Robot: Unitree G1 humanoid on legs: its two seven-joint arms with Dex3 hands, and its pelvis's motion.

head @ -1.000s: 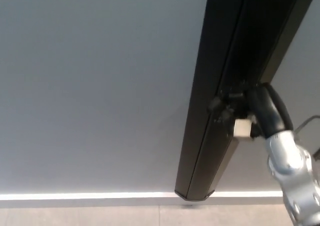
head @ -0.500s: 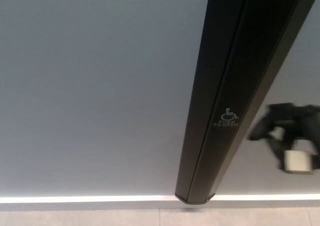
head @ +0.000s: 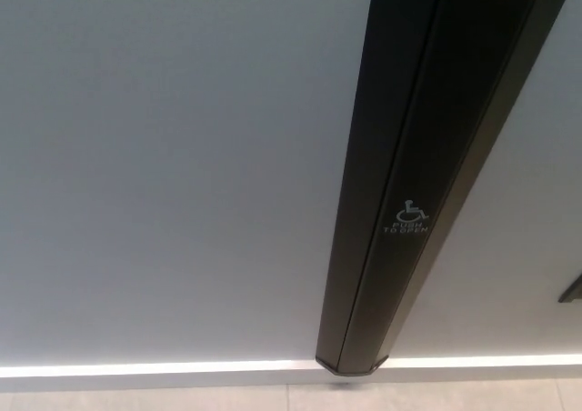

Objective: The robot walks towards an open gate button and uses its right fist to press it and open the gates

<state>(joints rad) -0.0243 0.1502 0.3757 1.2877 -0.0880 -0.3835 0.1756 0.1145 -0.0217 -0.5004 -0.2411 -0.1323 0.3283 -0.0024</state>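
Observation:
A tall black post [head: 400,156] runs slantwise down the grey wall in the head view. On its face, low down, is the gate button [head: 409,218], marked with a white wheelchair sign and the words "push to open". Nothing touches the button. A small dark sliver of something else shows at the picture's right edge, well to the right of the post and below the button's height. My right hand is out of frame. My left hand does not show.
A plain grey wall [head: 164,156] fills the view on both sides of the post. A bright white strip [head: 155,369] runs along the wall's foot, with pale floor tiles [head: 182,397] below it.
My right hand was pressed on the button a second ago, then pulled back to the right and down, uncovering the sign. Now it has left the picture.

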